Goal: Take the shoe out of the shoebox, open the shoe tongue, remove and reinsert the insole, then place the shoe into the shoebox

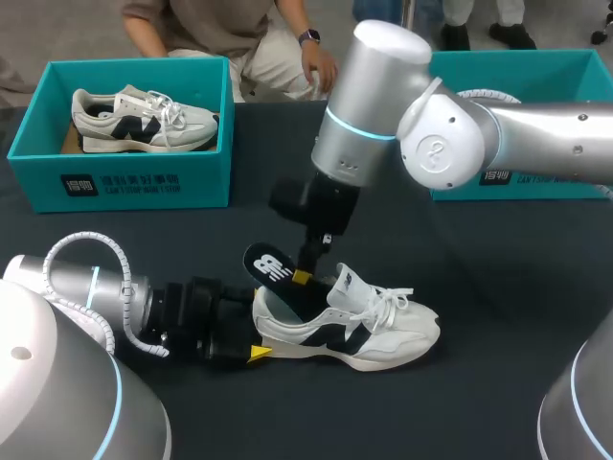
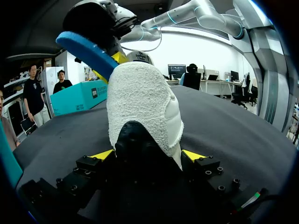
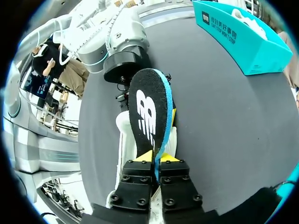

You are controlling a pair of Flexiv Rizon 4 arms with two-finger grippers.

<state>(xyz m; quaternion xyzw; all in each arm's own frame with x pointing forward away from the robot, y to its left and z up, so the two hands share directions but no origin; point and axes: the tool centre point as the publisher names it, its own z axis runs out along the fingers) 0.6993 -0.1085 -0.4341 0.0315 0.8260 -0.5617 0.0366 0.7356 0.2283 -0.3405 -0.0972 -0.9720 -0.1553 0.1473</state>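
Right now the shoe (image 1: 354,331) rests on its sole on the dark desk (image 1: 498,287), in the lower middle of the head view; its long axis runs left to right across the frame, with the toe to the right, the heel to the left and the laces on top. The left tool (image 2: 148,155) comes in from the lower left and is closed on the heel, a yellow tip pressed to each side of it. The right tool (image 3: 157,157) reaches down from the upper right over the shoe's opening; its two tips are pinched almost together on the insole (image 1: 271,266). The insole stands tilted, its lower end at the opening and its free end rising toward the upper left; its black face with a white mark shows, and its underside is blue. A teal shoebox (image 1: 134,182) at the upper left holds a second shoe (image 1: 144,120), toe to the right; another teal shoebox (image 1: 536,72) sits at the upper right, behind the right arm.
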